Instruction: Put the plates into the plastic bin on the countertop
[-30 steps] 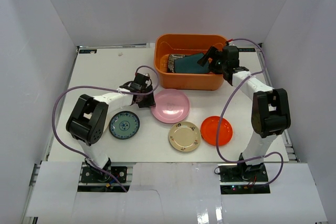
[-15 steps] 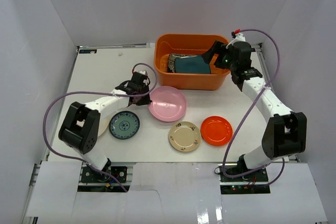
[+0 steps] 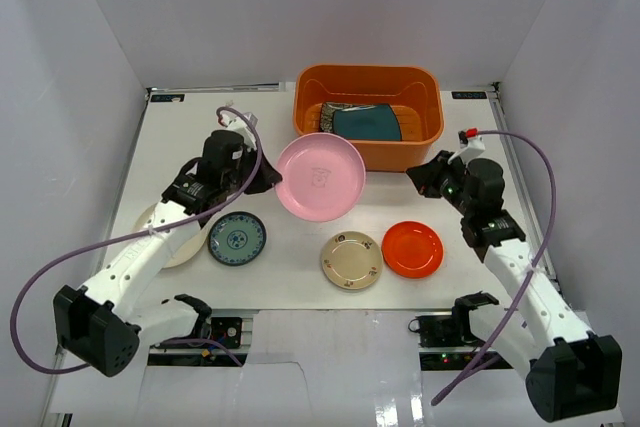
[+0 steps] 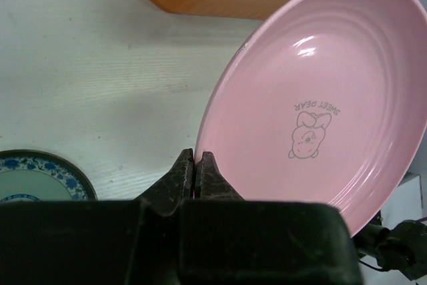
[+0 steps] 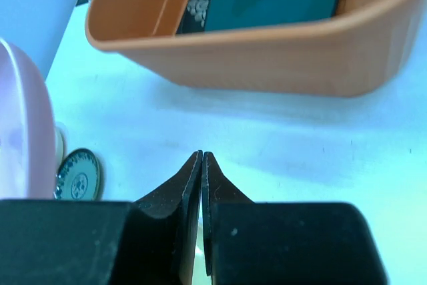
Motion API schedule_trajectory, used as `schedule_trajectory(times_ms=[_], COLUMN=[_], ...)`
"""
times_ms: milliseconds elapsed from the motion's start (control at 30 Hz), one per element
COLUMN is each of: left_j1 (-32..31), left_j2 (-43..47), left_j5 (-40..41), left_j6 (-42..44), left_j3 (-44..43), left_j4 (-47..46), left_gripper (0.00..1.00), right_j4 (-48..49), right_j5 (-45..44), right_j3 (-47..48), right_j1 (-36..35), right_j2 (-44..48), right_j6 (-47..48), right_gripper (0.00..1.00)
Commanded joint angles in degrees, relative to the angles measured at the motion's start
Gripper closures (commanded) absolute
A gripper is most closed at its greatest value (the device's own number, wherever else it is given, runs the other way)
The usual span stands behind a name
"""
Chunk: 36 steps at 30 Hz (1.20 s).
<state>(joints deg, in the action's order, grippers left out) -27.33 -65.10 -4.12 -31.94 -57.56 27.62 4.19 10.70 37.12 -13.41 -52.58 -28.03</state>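
Left tool (image 4: 195,161) tight on pink plate (image 4: 320,91)

Two plates (image 3: 365,124) inside bin (image 3: 400,155)

Enclosure: three plain white matte walls, namely a back wall (image 3: 320,7), a left wall (image 3: 50,127) and a right wall (image 3: 590,87), the side walls slanting in towards the back. Furniture: one countertop (image 3: 190,137), flat, white and rectangular, with a thin dark edge along its far side, set between the side walls, and white panels (image 3: 330,367) laid across its near edge. Light: even and diffuse, casting soft faint shadows on the surface, with a glossy glare on the nearest panel.
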Motion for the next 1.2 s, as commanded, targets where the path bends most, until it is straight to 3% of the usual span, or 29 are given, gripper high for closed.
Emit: schedule_trajectory(times_ms=[0,67,200,400,500,633,800,1033,1167], left_j1=[-0.3,-0.4,-1.0,-1.0,-1.0,-1.0,-1.1,-1.1,-1.1], left_j2=[-2.8,-7.2,-24.5,-48.0,-54.8,-61.9,-65.9,-66.7,-66.7], left_j5=[-2.4,-2.3,-0.3,2.6,3.0,3.2,2.3,1.8,1.8], left_j6=[-1.9,-1.6,-0.2,0.9,0.6,-0.7,-0.9,0.4,1.5], left_j3=[-7.2,-15.9,-31.8,-59.0,-70.1,-77.0,-77.9,-74.4,-74.0], left_j4=[0.9,0.9,1.3,8.1,10.3,10.3,8.2,6.3,5.7], left_gripper=[1.00,1.00,1.00,1.00,1.00,1.00,1.00,0.56,0.40], right_j4=[0.1,-0.3,-1.3,-4.1,-6.4,-6.2,-5.2,-4.9,-4.9], right_j5=[0.9,3.7,5.6,5.8,6.2,6.5,7.0,5.7,4.5], right_j3=[-3.8,-5.9,-11.3,-12.9,-12.6,-12.4,-12.4,-11.0,-9.6], right_j1=[-0.2,-0.2,-1.1,-1.6,-2.1,-3.3,-4.8,-6.1,-7.0], right_j2=[4.7,7.3,11.1,15.0,15.4,15.1,13.6,11.5,11.1], right_j6=[-0.6,-1.2,-1.9,0.3,1.7,2.0,1.5,1.2,1.1], right_gripper=[0.92,0.92,0.92,0.92,0.92,0.92,0.92,0.92,0.91])
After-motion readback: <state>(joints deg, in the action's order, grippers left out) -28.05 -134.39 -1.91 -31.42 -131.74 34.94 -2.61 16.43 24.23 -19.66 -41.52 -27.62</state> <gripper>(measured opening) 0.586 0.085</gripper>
